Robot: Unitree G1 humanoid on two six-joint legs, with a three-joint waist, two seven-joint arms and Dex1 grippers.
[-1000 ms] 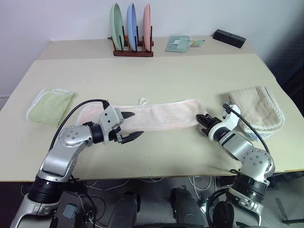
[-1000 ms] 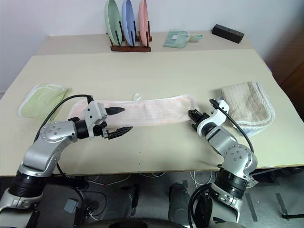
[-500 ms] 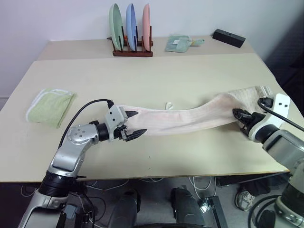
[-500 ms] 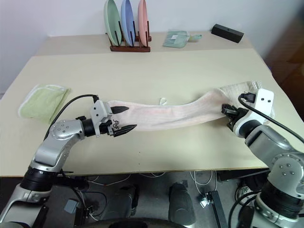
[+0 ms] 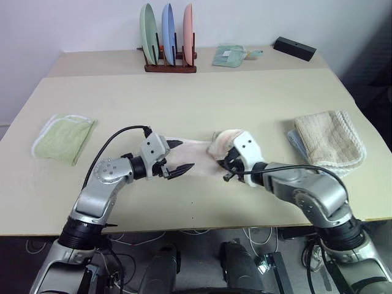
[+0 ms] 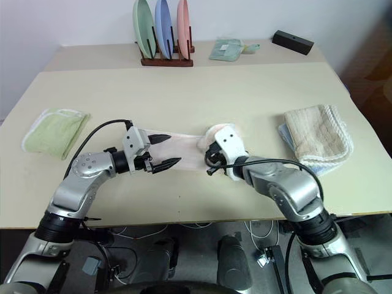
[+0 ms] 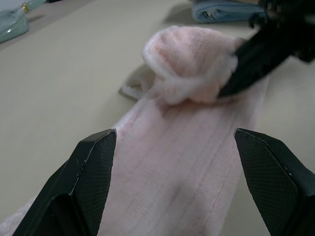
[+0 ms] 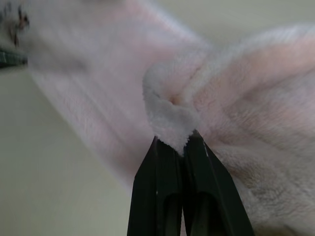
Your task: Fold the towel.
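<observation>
The pale pink towel (image 5: 197, 148) lies across the middle of the table (image 5: 196, 98). Its right end is bunched into a lump (image 5: 220, 142) and doubled back over the rest. My right gripper (image 5: 228, 169) is shut on a fold of that lump, and in the right wrist view its black fingers (image 8: 170, 147) pinch the pink terry. My left gripper (image 5: 183, 155) is open at the towel's left part, one finger on each side of the strip. In the left wrist view the pink cloth (image 7: 172, 167) runs between the two fingers toward the bunched end (image 7: 189, 64).
A light green cloth (image 5: 64, 138) lies at the left. A beige ribbed towel (image 5: 331, 142) lies at the right on something pale blue. At the back stand a plate rack (image 5: 170, 37), a folded teal cloth (image 5: 229, 55) and a black box (image 5: 295, 48).
My right gripper pulled the towel's right end out to the right, then swung it back left to the table's middle, rolling over on the way. The towel now lies shorter. The left gripper stayed open.
</observation>
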